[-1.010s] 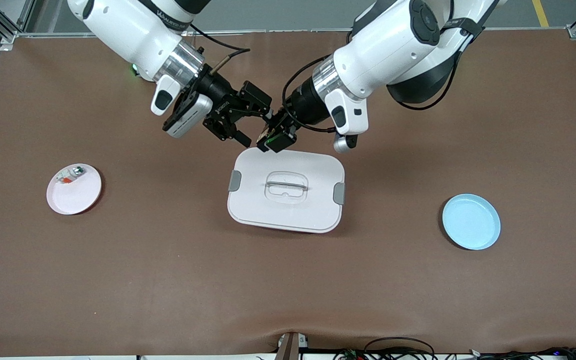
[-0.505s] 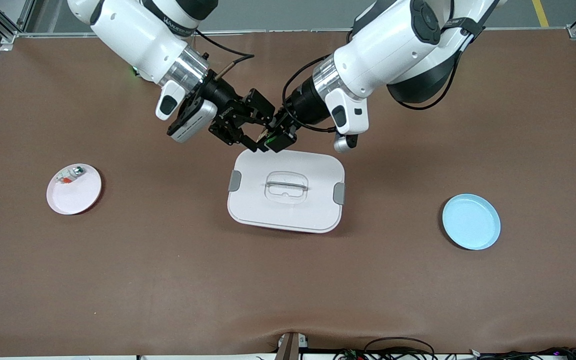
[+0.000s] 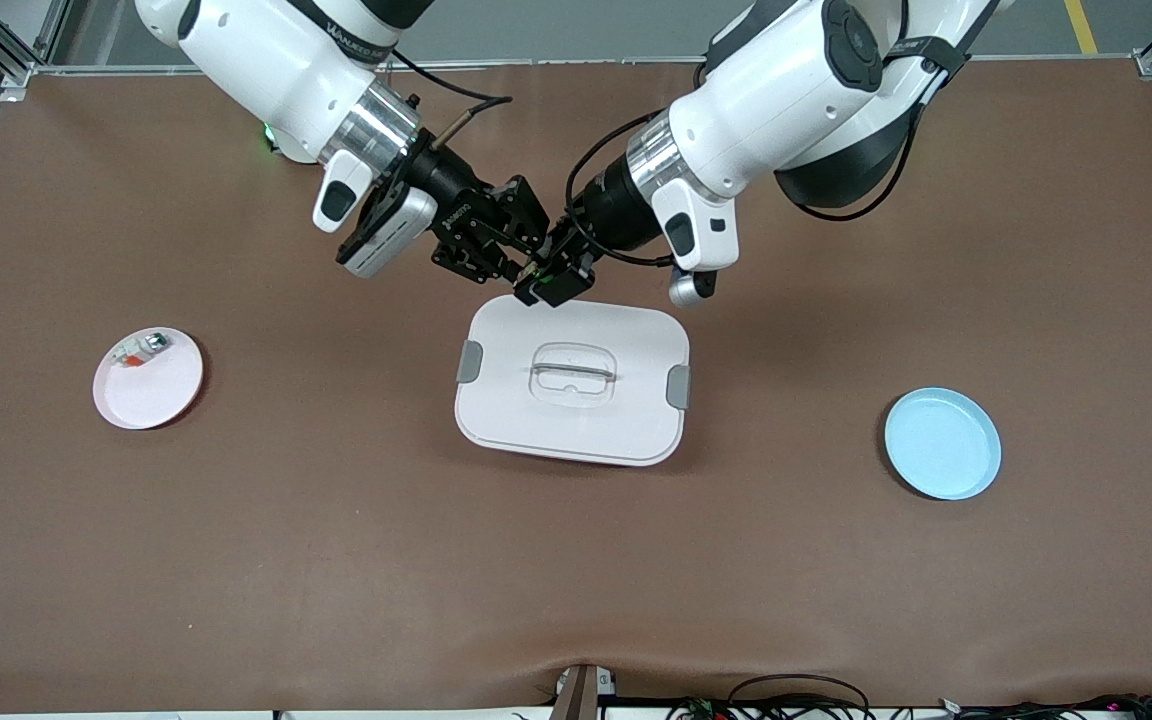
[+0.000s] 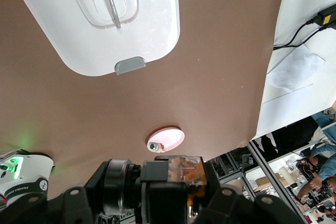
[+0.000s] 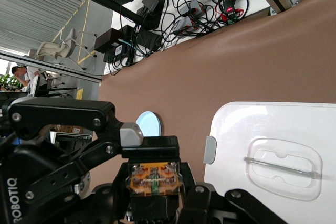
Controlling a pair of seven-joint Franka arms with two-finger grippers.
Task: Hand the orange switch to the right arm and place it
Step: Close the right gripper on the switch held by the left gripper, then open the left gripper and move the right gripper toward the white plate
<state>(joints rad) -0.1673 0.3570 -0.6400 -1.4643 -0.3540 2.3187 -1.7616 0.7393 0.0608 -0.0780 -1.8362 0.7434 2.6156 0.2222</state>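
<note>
Handover underway, not done. Orange switch [image 5: 154,178] is held up over the white box's [image 3: 572,385] edge nearest the bases, pinched by left gripper [image 3: 548,277]. Right gripper [image 3: 508,258] is set around it; whether clamped can't be told. Release & placing are left.

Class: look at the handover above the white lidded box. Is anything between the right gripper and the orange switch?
Nothing visible. The right gripper meets the left gripper, which holds the orange switch, above the white lidded box.
</note>
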